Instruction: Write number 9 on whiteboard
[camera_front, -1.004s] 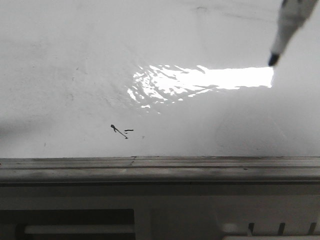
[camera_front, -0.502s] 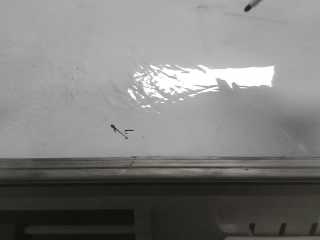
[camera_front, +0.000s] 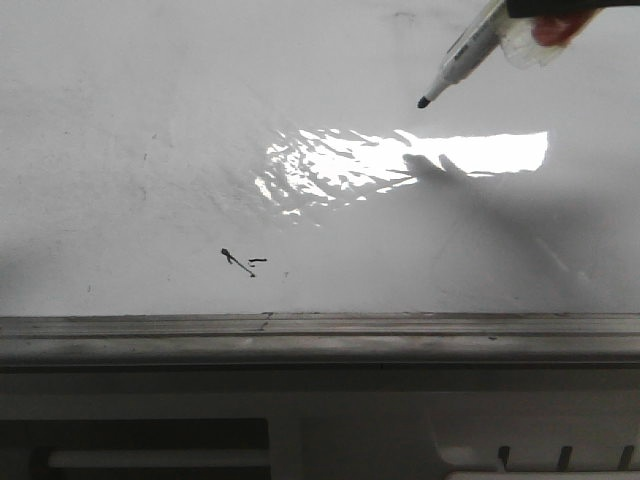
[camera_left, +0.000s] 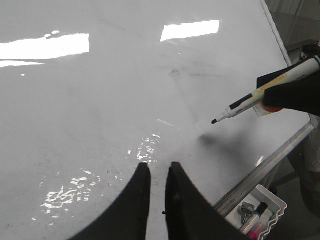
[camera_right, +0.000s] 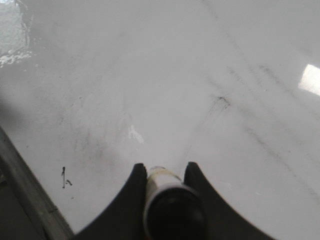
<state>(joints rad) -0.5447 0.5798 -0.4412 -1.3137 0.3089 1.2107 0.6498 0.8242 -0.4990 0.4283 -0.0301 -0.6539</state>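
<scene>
The whiteboard (camera_front: 150, 120) fills the front view, glossy and faintly smudged. No number 9 shows on it; only a tiny black scribble (camera_front: 238, 262) sits near the bottom, also in the right wrist view (camera_right: 65, 177). My right gripper (camera_right: 164, 167) is shut on a black-tipped marker (camera_right: 162, 180). In the front view the marker (camera_front: 462, 58) slants in from the top right, its tip (camera_front: 423, 102) hanging off the board above its shadow. The left wrist view shows the marker (camera_left: 247, 102) too. My left gripper (camera_left: 158, 169) is empty, jaws almost together, over the board.
A grey metal ledge (camera_front: 320, 335) runs along the board's bottom edge, also in the left wrist view (camera_left: 265, 172). A white tray (camera_left: 272, 200) with pens sits below the ledge. A bright light reflection (camera_front: 420, 155) lies mid-board.
The marker rose almost out of the front view's top edge, then came back down and to the left; its tip is now further left than a second ago.
</scene>
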